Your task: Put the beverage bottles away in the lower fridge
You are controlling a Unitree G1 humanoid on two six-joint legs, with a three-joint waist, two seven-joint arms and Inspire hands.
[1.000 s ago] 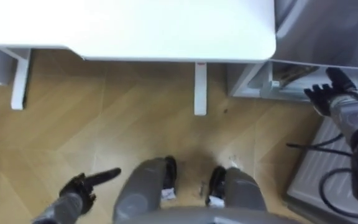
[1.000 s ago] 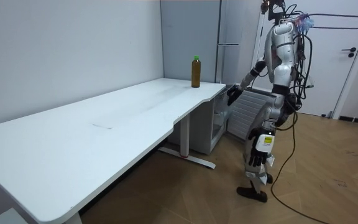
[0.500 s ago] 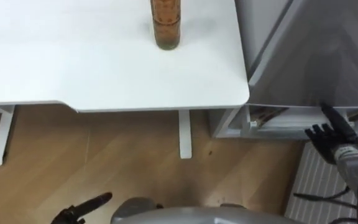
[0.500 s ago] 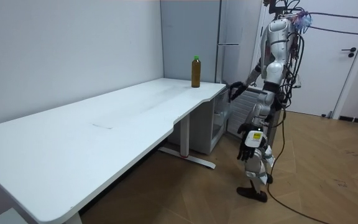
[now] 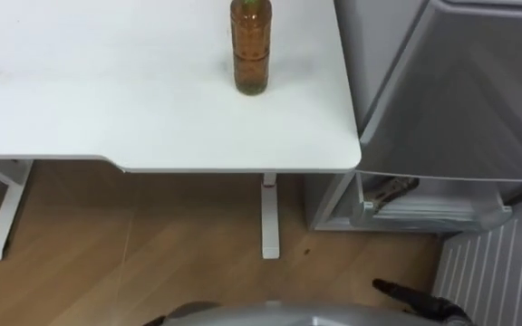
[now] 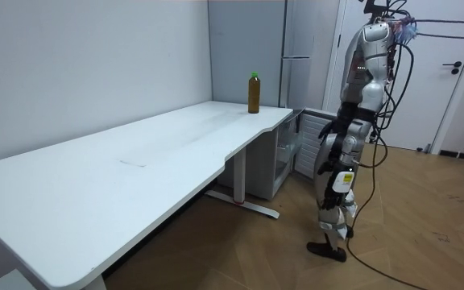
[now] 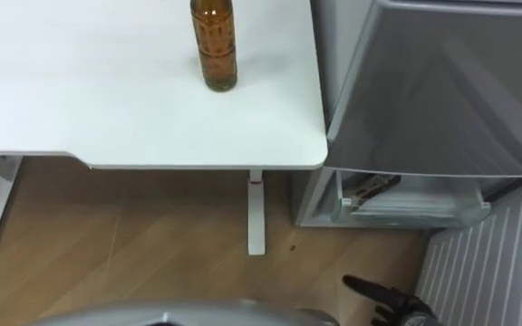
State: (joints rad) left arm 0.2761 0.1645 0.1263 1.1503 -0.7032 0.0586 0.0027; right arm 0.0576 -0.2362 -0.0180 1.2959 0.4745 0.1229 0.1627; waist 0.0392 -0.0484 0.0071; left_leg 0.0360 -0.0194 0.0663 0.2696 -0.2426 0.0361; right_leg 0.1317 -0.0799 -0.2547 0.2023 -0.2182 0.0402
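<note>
One bottle [image 5: 250, 47] waits near the desk's [image 5: 107, 109] right edge; the lower fridge [image 5: 406, 210] is open. Right hand [image 7: 383, 299] hangs low, fingers straight, empty. Next, grab the bottle.

Amber drink bottle [image 5: 250, 50], green cap, upright on white table [image 5: 107, 100]

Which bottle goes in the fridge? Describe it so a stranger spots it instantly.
On the long white table beside the grey fridge, look at the corner nearest the fridge. There stands an upright bottle: amber-brown drink and a green cap against the white and grey around it.
</note>
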